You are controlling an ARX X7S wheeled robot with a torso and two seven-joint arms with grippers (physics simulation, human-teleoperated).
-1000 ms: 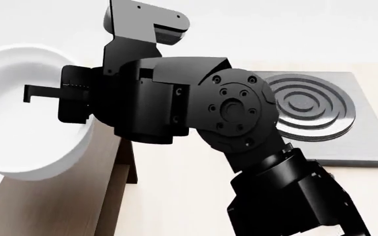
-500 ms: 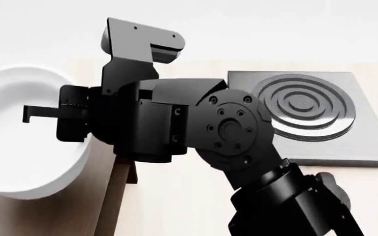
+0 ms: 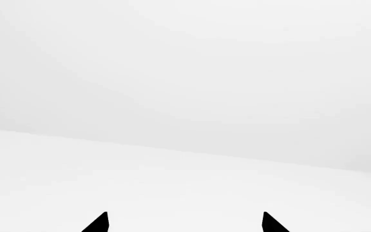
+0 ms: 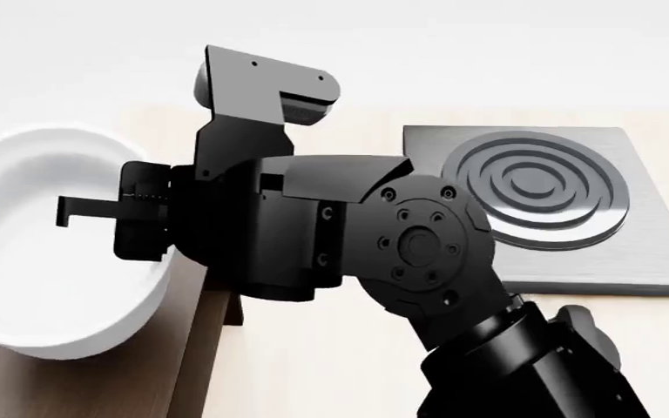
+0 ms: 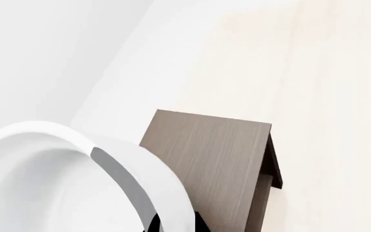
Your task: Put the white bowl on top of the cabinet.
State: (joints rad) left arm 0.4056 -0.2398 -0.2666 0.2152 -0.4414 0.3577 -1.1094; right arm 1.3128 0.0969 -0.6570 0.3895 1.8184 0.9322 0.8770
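Over the wood-grain cabinet (image 5: 214, 164), the right gripper (image 4: 119, 213) pinches the glossy white bowl (image 4: 44, 270).

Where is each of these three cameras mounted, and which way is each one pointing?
Head view: from the robot's head, looking forward and down at the deep glossy white bowl, the dark brown wood-grain cabinet and the grey square stove plate; its black right arm fills the middle.
Right wrist view: by the right end effector, looking along the same bowl's rim to the cabinet top.
Left wrist view: by the left end effector, facing blank white; only two fingertips show.
Head and right wrist share bowl and cabinet.
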